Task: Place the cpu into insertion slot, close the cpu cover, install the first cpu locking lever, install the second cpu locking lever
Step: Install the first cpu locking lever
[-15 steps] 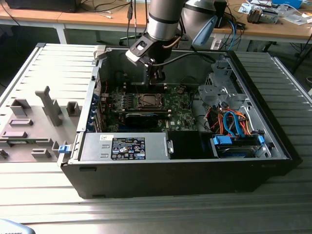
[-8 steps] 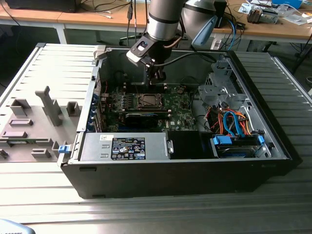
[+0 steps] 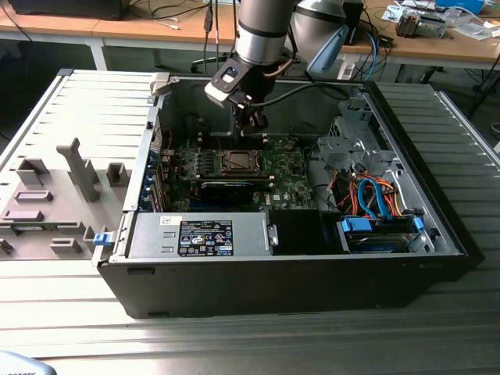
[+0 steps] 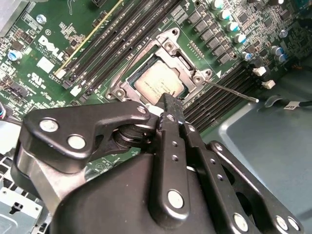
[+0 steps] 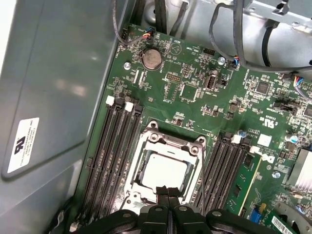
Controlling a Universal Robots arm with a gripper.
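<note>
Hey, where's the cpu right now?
In the first wrist view the cpu lies in the window of the silver cpu cover on the green board, between two banks of black memory slots, right by the shut hand.

The exterior view is bright and evenly lit by soft light from above. The ribbed metal bench (image 3: 250,344) carries a mild sheen and no hard shadows. Inside the computer case (image 3: 273,281) the light falls off: the green circuit board (image 3: 289,168) is dimmer than the bench, and the case's near black wall reads almost featureless. A pale object (image 3: 23,366) at the near corner on the exterior view's left is blurred. In the first wrist view the cpu (image 4: 158,83) (image 5: 163,171) washes out to a pale glare. In the second wrist view the dark tool (image 4: 168,102) catches small highlights on its rivets. In the first wrist view the grey case wall (image 5: 53,97) shows soft, smeared bright patches.
</note>
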